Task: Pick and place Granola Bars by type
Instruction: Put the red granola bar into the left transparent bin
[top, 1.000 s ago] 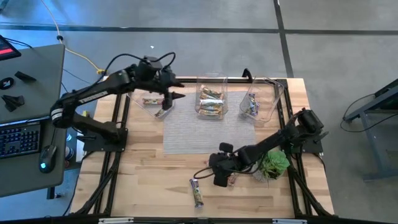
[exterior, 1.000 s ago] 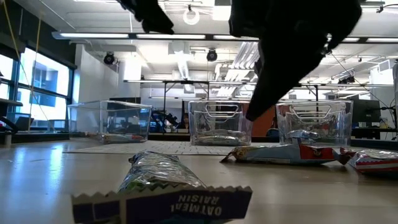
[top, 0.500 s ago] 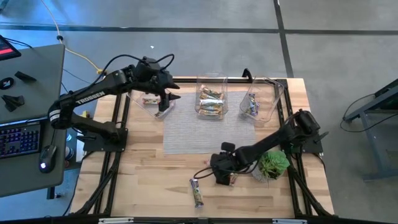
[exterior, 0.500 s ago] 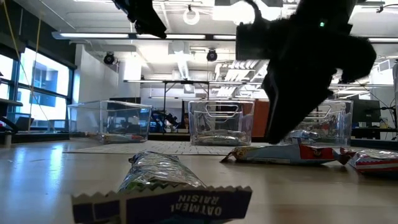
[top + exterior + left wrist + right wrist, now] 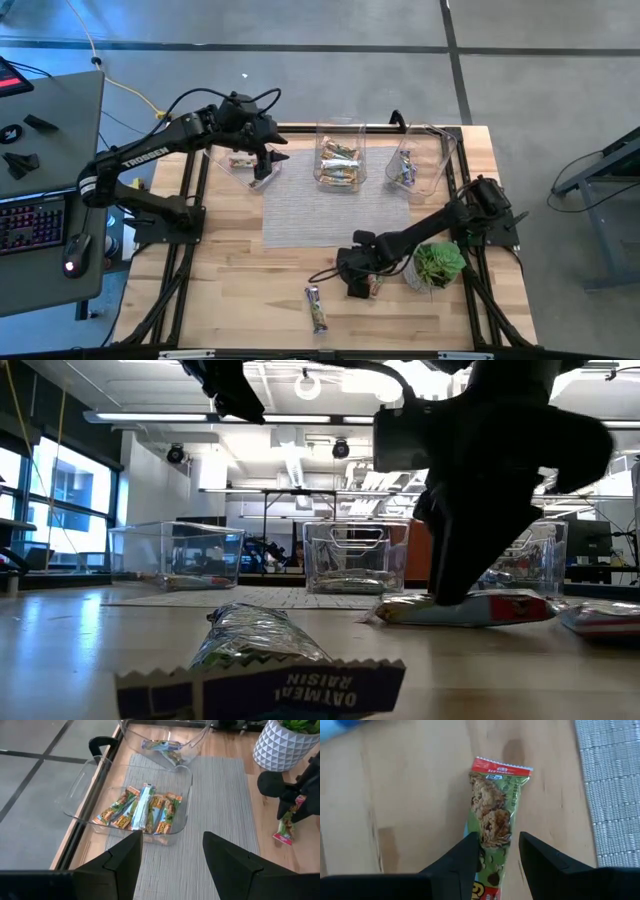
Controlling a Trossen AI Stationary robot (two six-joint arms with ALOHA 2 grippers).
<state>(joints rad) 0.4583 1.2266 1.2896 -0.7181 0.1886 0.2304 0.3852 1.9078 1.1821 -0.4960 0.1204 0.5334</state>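
Right gripper (image 5: 499, 851), jaws parted, straddling green granola bar (image 5: 491, 827), lower centre; slick wrapper could skid off-centre. Left jaws wide, idle.

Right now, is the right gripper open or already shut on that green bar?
Open. In the right wrist view the right gripper has one finger on each side of the green bar, which lies flat on the table, gaps visible.

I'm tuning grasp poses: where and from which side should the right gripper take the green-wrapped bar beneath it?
Grip the green-wrapped bar across its narrow width near mid-length, coming straight down from above. It lies flat on the bare wooden table with both long edges free, and the right gripper is already open, a finger on each side.
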